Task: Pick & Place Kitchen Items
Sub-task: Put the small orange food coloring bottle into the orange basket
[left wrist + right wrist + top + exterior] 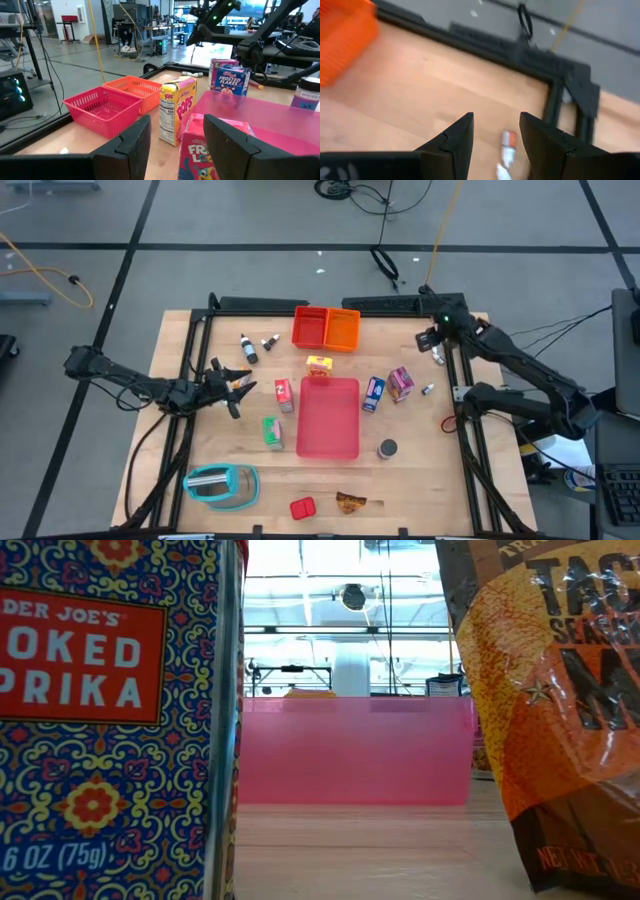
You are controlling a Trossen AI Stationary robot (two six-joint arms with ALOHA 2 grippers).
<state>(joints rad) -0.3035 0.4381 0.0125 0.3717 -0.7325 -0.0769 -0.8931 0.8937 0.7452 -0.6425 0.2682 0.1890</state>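
Hovering over the left side of the table, the left gripper has its fingers spread apart with nothing between them, and it points toward the red Froot Loops box that stands just beside the flat pink tray. Past its fingers, the left wrist view shows a yellow Pops box upright next to that tray, with the red bin and orange bin side by side behind it. The right gripper sits up near the table's far right corner, jaws parted and empty too, above a tiny bottle lying on the wood. The rest of the groceries are scattered around the tray: a blue box and a pink box on its right, a green box on its left, a grey can near its lower right corner, and two dark little bottles up by the bins.
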